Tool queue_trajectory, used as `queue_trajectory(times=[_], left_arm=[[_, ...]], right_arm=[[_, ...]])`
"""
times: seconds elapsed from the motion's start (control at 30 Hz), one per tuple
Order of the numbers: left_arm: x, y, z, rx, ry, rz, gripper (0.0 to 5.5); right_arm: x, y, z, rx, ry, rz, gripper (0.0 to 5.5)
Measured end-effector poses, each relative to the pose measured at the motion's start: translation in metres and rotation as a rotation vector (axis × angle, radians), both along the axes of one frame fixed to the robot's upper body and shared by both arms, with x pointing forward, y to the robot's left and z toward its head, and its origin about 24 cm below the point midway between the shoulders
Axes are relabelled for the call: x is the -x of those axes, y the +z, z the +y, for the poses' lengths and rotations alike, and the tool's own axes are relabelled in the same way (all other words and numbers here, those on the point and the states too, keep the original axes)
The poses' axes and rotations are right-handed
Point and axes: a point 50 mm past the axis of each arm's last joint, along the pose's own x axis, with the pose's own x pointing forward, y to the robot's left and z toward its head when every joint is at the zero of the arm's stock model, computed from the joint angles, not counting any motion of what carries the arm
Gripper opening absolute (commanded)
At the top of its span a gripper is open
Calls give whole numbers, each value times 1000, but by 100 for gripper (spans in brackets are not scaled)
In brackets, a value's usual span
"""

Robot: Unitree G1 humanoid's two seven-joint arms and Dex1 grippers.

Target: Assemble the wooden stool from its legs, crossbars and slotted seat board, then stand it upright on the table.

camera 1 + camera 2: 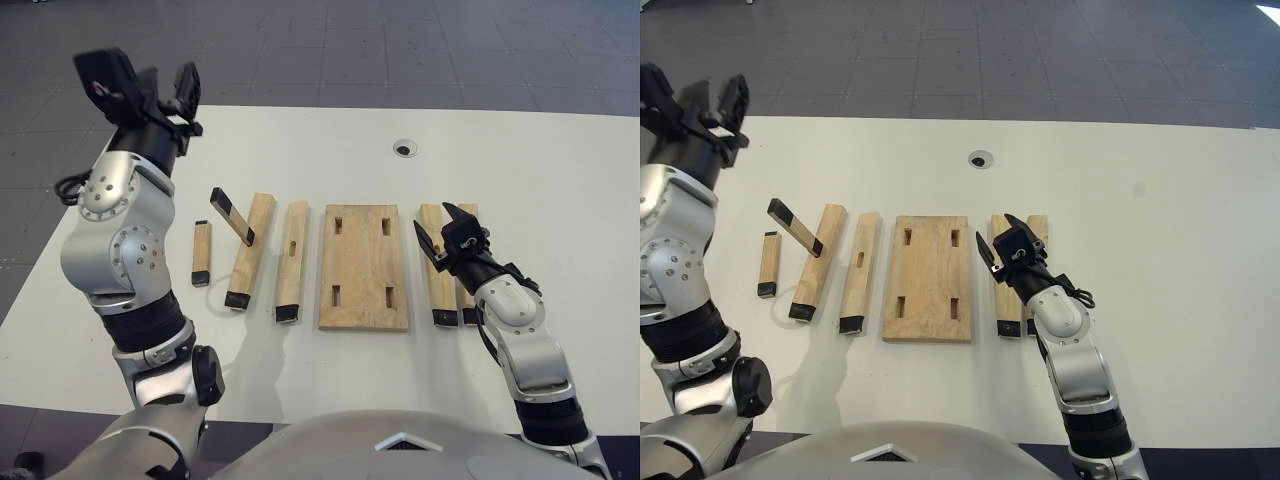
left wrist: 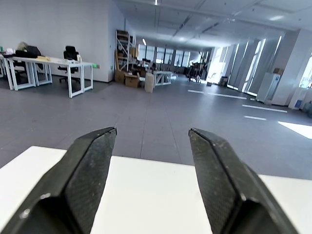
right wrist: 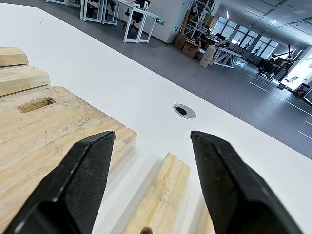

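The slotted seat board point(image 1: 364, 266) lies flat in the middle of the white table point(image 1: 540, 180). Left of it lie two long legs point(image 1: 250, 250) point(image 1: 292, 260), a short crossbar point(image 1: 202, 252), and another crossbar point(image 1: 232, 216) standing up from the outer leg. Two more legs point(image 1: 436, 270) lie side by side right of the board. My right gripper point(image 1: 436, 220) hovers open just over these, with one leg point(image 3: 158, 195) and the board's corner point(image 3: 44, 126) below its jaws. My left gripper point(image 1: 150, 85) is raised high at the table's far left, open and empty, facing the room point(image 2: 152, 131).
A round cable hole point(image 1: 405, 149) sits in the table behind the board. The right end of the table is bare white surface. Grey floor lies beyond the far edge.
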Motion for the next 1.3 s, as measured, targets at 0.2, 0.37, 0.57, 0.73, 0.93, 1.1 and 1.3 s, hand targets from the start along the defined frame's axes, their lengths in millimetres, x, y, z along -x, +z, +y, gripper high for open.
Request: queue_trajectory(times=[0.2,0.37,0.57,0.73,0.93,1.1,1.3], left_arm=[[2,-62,-10,-14,-54,238,276],[-5,-94,8,-22,-55,285,276],[-7,-83,1,-43,-79,210,276],[4,-40,-5,-102,-71,-6,276],[27,-28,17,-171,-42,-55,297],[69,-73,31,-213,-130,115,346],[108,-115,25,-210,-245,306,346]], right_arm=[[0,0,0,0,0,1,286],[-2,0,1,0,0,-3,286],[-3,1,1,2,-4,-7,286],[-3,0,1,5,-3,-6,286],[1,-2,0,5,-9,5,286],[6,-4,-1,1,-23,13,286],[8,-6,-3,5,-36,19,286]])
